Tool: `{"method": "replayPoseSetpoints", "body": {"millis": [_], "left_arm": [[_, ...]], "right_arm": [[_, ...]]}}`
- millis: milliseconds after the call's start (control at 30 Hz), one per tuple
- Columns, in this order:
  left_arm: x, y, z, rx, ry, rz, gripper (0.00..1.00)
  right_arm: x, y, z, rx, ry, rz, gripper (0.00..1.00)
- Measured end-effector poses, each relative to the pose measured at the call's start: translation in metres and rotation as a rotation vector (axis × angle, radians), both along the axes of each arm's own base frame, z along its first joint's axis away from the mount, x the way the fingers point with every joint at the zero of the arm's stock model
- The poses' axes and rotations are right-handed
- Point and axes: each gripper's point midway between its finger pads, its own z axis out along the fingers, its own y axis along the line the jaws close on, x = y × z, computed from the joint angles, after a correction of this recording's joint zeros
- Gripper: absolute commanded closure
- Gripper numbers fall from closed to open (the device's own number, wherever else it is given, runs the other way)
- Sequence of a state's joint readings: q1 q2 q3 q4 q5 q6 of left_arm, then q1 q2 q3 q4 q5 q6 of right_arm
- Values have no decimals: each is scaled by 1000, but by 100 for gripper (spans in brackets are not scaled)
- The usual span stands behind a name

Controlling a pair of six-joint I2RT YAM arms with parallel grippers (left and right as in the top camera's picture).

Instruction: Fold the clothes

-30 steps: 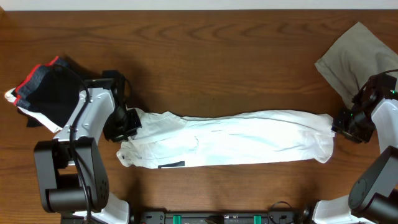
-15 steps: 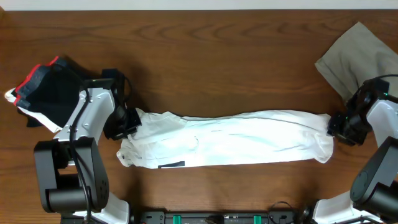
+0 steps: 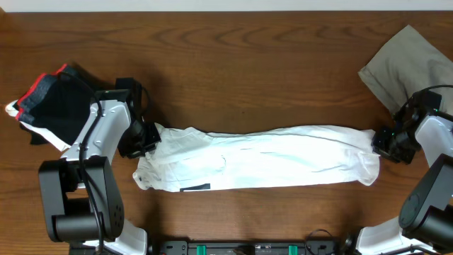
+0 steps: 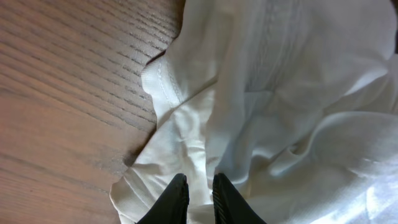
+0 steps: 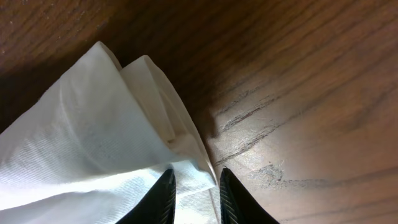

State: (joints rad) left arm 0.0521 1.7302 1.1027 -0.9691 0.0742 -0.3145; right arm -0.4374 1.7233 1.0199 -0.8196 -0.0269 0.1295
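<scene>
A white garment (image 3: 269, 159) lies stretched in a long, crumpled band across the table's front half. My left gripper (image 3: 145, 138) is at its left end, and in the left wrist view (image 4: 200, 186) the jaws are slightly open over the white cloth (image 4: 280, 93). My right gripper (image 3: 382, 145) is at the right end. In the right wrist view (image 5: 196, 183) its jaws are closing on the layered corner of the cloth (image 5: 81, 124), low over the wood.
A folded grey cloth (image 3: 407, 60) lies at the back right, close behind my right arm. A dark pile of clothes with red and white trim (image 3: 49, 99) sits at the left edge beside my left arm. Bare wooden table (image 3: 248, 64) lies behind the garment.
My right gripper has moved down at the garment's right end. The left gripper and the garment have hardly moved.
</scene>
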Motion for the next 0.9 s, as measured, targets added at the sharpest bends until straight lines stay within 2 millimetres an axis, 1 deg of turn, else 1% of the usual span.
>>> {"method": "replayPoseSetpoints", "body": {"millis": [300, 400, 433, 467, 500, 533, 567, 700, 900], "left_arm": [[2, 0, 0, 0, -10, 0, 83], [4, 0, 0, 0, -14, 0, 83], [4, 0, 0, 1, -16, 0, 83], [5, 0, 0, 1, -19, 0, 83], [5, 0, -1, 1, -21, 0, 87], [5, 0, -1, 1, -22, 3, 93], [5, 0, -1, 1, -22, 1, 94], [6, 0, -1, 2, -24, 3, 94], [6, 0, -1, 2, -25, 3, 94]], "right_arm": [[0, 0, 0, 1, -1, 0, 78], [0, 1, -2, 3, -5, 0, 83], [0, 1, -3, 4, -7, 1, 87], [0, 2, -5, 5, -10, 0, 93], [0, 2, -7, 7, -13, 4, 99], [-2, 3, -10, 9, -15, -1, 99], [-3, 5, -12, 13, -16, 0, 99], [-8, 8, -19, 22, -10, 1, 99], [-6, 8, -19, 19, -19, 1, 99]]}}
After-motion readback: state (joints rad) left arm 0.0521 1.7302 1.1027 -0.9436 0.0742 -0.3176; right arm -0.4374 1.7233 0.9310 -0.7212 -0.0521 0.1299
